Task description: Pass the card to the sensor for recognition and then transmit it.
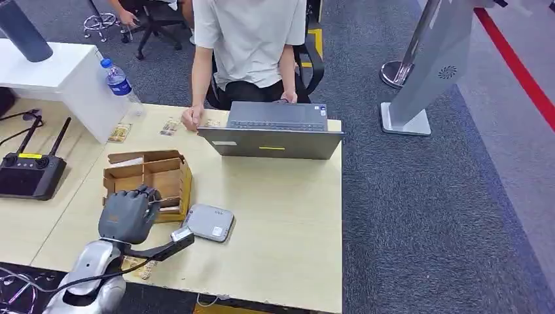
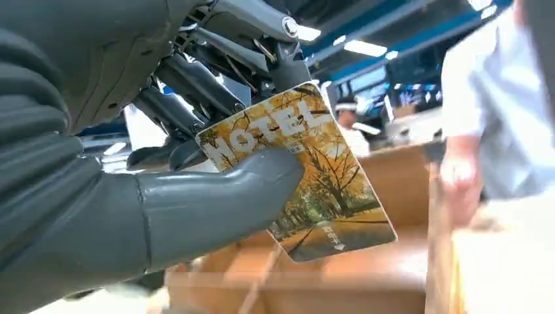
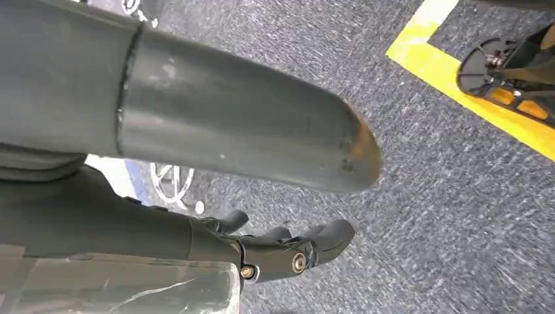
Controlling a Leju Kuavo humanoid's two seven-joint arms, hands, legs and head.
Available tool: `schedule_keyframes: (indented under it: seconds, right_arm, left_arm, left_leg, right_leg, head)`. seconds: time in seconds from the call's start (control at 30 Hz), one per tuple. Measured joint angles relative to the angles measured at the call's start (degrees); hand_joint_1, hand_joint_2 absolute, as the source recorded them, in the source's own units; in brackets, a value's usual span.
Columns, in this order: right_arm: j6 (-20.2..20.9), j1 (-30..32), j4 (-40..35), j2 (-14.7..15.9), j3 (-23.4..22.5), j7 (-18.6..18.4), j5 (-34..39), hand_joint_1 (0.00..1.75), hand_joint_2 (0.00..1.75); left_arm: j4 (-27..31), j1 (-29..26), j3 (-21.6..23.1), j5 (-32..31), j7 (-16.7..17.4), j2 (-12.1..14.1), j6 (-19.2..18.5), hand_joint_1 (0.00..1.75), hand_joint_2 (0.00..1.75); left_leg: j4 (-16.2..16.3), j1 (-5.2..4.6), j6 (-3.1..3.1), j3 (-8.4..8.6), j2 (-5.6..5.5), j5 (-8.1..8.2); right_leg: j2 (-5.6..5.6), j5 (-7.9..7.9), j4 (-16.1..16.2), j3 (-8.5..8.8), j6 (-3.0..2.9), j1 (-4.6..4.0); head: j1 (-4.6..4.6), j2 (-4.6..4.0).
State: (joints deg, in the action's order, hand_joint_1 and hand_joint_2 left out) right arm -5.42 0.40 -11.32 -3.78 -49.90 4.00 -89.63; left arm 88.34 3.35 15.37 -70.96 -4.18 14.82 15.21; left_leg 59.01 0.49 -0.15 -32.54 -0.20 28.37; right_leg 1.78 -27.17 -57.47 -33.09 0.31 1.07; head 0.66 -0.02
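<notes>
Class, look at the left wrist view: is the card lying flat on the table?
No, the left robot hand pinches the card above the cardboard box.

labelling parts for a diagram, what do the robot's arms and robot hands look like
The left arm is silver metal with a black cable alongside. The left robot hand is dark grey, with a ribbed cover, thick smooth grey thumb and darker mechanical fingers. The right robot hand has black fingers with visible screws.

You are looking at a glossy yellow printed plastic hotel card point(image 2: 307, 176) pinched in the matt grey left hand point(image 1: 127, 212), above a brown corrugated cardboard box point(image 1: 163, 171) on the smooth pale wood-look table point(image 1: 288, 222).
</notes>
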Motion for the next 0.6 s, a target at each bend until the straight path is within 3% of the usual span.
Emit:
schedule_keyframes:
  seconds: [0.2,0.3,0.37,0.43,0.6]
  right_arm:
    - [0.09,0.2,0.0,0.0,-0.04,0.09,-0.13,0.0,0.0]
    - [-4.1,0.43,-0.06,-3.47,1.44,-4.4,-0.31,0.0,0.0]
    - [-5.9,0.29,0.0,-6.55,3.41,-6.47,-0.31,0.0,0.0]
    - [-6.45,0.21,0.22,-7.67,5.29,-7.15,-0.2,0.0,0.0]
    - [-5.29,-0.81,0.26,-7.93,9.77,-5.53,-0.31,0.0,0.0]
  left_arm:
    - [18.68,-0.57,1.4,11.94,-3.12,5.75,-6.88,1.75,1.75]
    - [22.41,2.3,1.38,10.34,0.78,6.47,-9.85,1.75,1.75]
    - [22.28,5.72,1.38,5.98,1.33,6.21,-7.55,1.75,1.75]
    - [19.91,10.36,1.38,1.91,1.88,5.72,-4.01,1.75,1.75]
    - [4.76,23.93,1.33,-1.65,3.21,3.58,-3.06,1.75,1.75]
  left_leg:
    - [0.0,0.01,0.0,-0.03,-0.01,-0.01]
    - [0.0,0.11,-0.02,-0.03,-0.06,-0.05]
    - [0.02,0.21,-0.14,-0.08,-0.05,-0.14]
    - [0.0,0.12,-0.13,-0.12,-0.17,-0.26]
    - [0.01,0.16,-0.21,-0.16,-0.05,-0.46]
  right_leg:
    - [-0.01,0.0,0.0,-0.04,0.0,-0.01]
    - [-0.05,0.01,-0.01,-0.03,-0.01,-0.12]
    - [-0.1,0.13,-0.01,-0.11,-0.19,-0.19]
    - [-0.09,0.14,-0.03,-0.12,-0.2,-0.16]
    - [-0.02,0.48,-0.06,-0.2,-0.26,-0.2]
  head:
    - [-0.02,0.0]
    - [-0.02,0.0]
    - [-0.31,0.0]
    - [0.04,0.0]
    - [0.02,0.0]
